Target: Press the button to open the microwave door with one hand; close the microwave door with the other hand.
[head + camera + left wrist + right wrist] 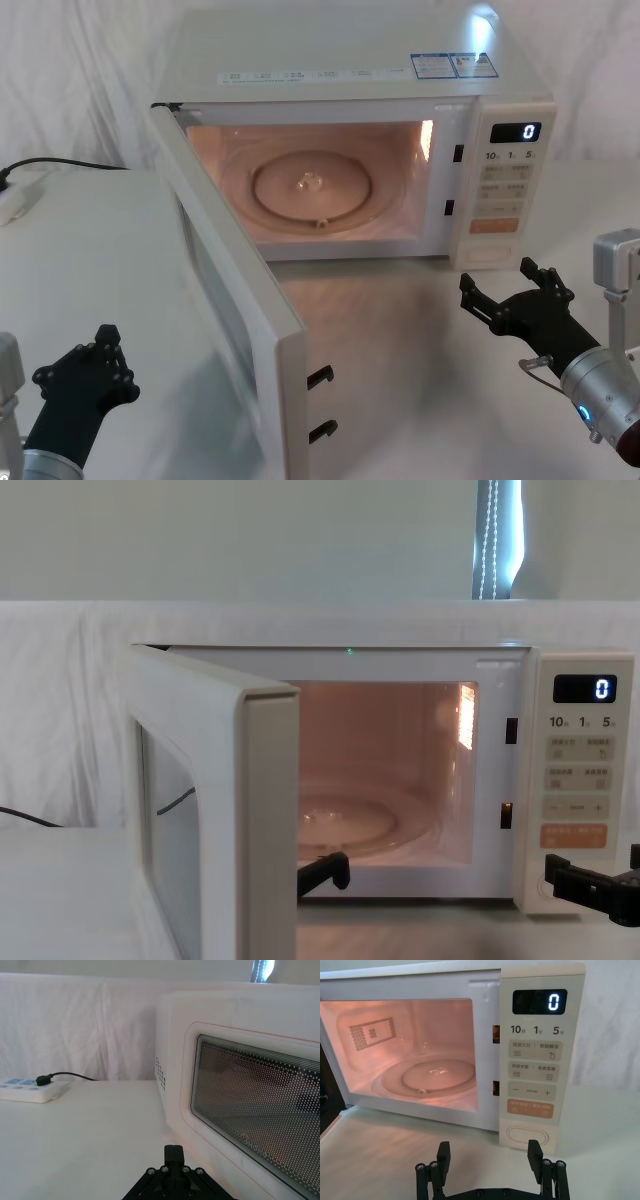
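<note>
The cream microwave door (240, 300) stands wide open, swung out toward me on its left hinge. Its dark window (250, 1110) faces my left gripper (105, 335), which is low at the near left, outside the door, with its fingers (173, 1152) shut on nothing. The cavity is lit and holds a glass turntable (312, 185). My right gripper (498, 278) is open, a short way in front of the control panel. In the right wrist view the pill-shaped button (527, 1135) sits at the bottom of the panel, just beyond the right gripper (489, 1147), which is not touching it.
Two black latch hooks (320, 375) stick out of the door's free edge near the table's middle. A white power strip (15, 200) with a black cable lies at the far left. The display (540, 1002) reads 0. A white cloth backdrop hangs behind.
</note>
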Available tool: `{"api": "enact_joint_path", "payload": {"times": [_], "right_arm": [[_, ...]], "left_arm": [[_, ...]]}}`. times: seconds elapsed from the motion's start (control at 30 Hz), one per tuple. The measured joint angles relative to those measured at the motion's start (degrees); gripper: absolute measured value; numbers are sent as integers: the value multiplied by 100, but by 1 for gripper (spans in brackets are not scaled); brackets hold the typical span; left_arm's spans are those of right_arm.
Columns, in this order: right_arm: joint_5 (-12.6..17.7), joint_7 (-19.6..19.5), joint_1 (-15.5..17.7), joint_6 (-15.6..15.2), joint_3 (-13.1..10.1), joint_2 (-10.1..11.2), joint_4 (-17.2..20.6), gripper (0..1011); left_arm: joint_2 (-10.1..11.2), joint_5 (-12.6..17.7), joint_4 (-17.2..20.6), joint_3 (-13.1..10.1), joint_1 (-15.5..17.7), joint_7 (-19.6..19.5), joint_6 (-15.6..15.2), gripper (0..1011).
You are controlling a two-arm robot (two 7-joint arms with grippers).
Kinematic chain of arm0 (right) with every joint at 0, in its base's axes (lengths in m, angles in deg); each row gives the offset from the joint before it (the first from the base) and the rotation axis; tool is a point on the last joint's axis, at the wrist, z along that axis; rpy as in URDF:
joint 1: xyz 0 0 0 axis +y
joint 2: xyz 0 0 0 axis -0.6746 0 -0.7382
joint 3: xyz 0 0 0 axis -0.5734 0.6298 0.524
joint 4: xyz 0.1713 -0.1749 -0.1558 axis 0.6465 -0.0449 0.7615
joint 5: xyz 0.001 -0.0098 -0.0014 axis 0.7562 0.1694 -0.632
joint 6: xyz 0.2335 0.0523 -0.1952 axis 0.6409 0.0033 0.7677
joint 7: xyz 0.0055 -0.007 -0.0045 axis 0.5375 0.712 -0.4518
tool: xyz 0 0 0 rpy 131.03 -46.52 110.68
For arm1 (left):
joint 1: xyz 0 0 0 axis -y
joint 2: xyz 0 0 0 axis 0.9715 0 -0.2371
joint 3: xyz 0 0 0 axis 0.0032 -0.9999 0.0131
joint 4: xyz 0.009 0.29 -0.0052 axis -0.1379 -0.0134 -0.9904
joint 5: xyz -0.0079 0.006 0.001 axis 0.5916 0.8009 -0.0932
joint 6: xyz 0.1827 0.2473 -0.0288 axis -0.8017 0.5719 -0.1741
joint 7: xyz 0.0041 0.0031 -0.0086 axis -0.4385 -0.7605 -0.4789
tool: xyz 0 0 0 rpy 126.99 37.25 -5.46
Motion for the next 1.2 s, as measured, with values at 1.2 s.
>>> {"api": "enact_joint_path", "payload": {"times": [1.2], "right_arm": [[0,0,0,0,0,0,0,1002]], "left_arm": [[1401,-2337,1584,1126,-391,-2185,-1963,0]]}}
